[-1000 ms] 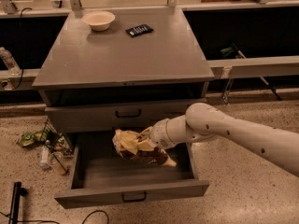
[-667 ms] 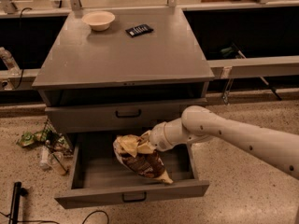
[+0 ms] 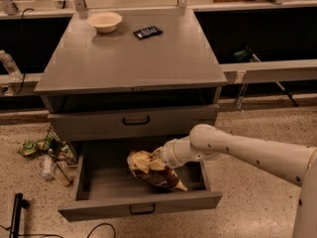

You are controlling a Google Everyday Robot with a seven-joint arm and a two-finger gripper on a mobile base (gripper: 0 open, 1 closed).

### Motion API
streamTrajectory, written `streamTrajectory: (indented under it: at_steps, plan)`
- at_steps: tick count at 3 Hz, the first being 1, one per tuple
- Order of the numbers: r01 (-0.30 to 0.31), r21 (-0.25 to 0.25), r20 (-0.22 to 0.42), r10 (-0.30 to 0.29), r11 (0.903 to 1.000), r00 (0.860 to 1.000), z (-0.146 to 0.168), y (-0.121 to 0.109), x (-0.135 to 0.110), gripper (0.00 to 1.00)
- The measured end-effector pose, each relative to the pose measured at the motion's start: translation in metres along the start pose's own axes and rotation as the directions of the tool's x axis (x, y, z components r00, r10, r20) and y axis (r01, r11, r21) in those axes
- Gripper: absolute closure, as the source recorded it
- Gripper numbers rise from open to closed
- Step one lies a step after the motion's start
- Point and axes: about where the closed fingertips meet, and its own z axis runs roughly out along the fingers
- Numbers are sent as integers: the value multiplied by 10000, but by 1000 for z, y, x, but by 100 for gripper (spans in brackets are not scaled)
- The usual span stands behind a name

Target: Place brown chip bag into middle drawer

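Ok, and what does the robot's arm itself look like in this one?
The arm is a smooth, cream-white tube with rounded joints and small dark dots along its casing. Toward the wrist it narrows into ringed segments. No loose cables or sleeves show. The gripper is at its tip, over the open drawer, against the chip bag.

**A:** Pretty dim, warm light from above imo, soft sheen on the bench.

**B:** Yep, the middle drawer sits in shadow & the gripper is down in that dark spot, touching the brown chip bag. Pale arm = brightest thing tbh.
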Motion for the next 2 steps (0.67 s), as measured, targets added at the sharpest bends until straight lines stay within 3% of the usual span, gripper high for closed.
streamTrajectory:
  at_steps: [1, 2]
  plan:
    - [-161, 414, 89, 158, 9990, 9998, -9, 3, -3, 16]
    - [-49, 839, 209, 32, 9965, 9998, -35, 3, -18, 0]
